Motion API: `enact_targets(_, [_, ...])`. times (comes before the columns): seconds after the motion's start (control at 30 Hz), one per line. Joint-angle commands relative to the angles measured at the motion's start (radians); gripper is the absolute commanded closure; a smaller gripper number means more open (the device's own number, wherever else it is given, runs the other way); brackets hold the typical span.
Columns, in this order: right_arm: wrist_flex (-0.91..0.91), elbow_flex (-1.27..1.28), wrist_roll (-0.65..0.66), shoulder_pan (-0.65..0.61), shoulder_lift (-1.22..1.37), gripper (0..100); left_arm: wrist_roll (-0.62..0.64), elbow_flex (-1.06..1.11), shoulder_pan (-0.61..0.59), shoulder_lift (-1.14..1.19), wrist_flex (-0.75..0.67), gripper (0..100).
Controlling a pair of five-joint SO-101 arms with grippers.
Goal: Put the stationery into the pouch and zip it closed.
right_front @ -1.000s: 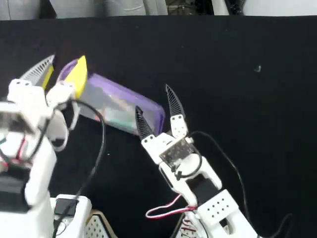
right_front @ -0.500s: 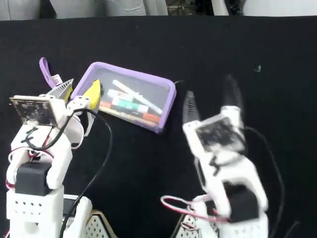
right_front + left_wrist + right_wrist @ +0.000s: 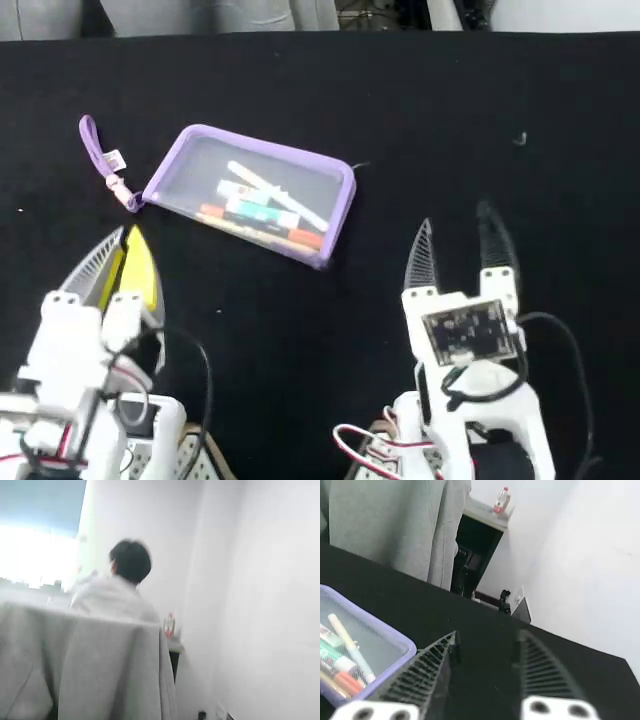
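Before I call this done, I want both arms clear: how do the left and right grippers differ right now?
The left gripper has one yellow finger and its tips meet. The right gripper has two dark fingers spread apart. The left sits on the near side of the pouch's strap end, the right off the opposite corner. Both are empty and clear of the pouch.

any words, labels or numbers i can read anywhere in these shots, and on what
None can be read.
Tag on the pouch strap: too small.
Pens inside the pouch: print blurred.
Bottle label: blurred.
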Motion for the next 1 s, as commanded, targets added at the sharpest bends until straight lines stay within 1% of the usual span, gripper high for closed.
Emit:
enact_targets(0.0, [0.025,0.018,0.003,0.012,-0.082,99.2,-0.094,0.036,-0.004,0.006,0.049,96])
enact_targets(0.07, [0.071,0.041,0.003,0.012,-0.082,96.9,-0.115,0.108,-0.004,-0.008,0.089,96])
enact_targets(0.13, [0.117,0.073,0.003,0.012,-0.081,97.7,-0.124,0.197,-0.004,-0.026,0.074,96])
enact_targets(0.23, [0.163,0.143,0.003,0.012,-0.081,98.7,-0.124,0.36,-0.035,-0.023,0.052,96])
enact_targets(0.27, [0.17,0.171,0.003,0.012,-0.081,98.7,-0.124,0.415,-0.05,-0.021,0.025,96])
enact_targets(0.43, [0.157,0.332,0.003,0.017,-0.081,98.7,-0.117,0.613,-0.213,-0.021,-0.057,96])
enact_targets(0.5, [0.152,0.426,0.003,0.017,-0.081,98.7,-0.117,0.651,-0.278,-0.021,-0.048,96])
enact_targets(0.57, [0.152,0.51,0.003,0.017,-0.081,98.7,-0.115,0.684,-0.32,-0.021,-0.015,96])
enact_targets(0.7, [0.152,0.616,0.003,0.018,-0.079,98.7,-0.115,0.768,-0.321,-0.021,0.097,96])
enact_targets(0.9, [0.164,0.636,0.009,0.018,-0.077,98.7,-0.124,0.857,-0.291,-0.017,0.071,96])
enact_targets(0.97, [0.209,0.636,0.009,0.018,-0.077,98.7,-0.121,0.857,-0.297,-0.015,0.069,96])
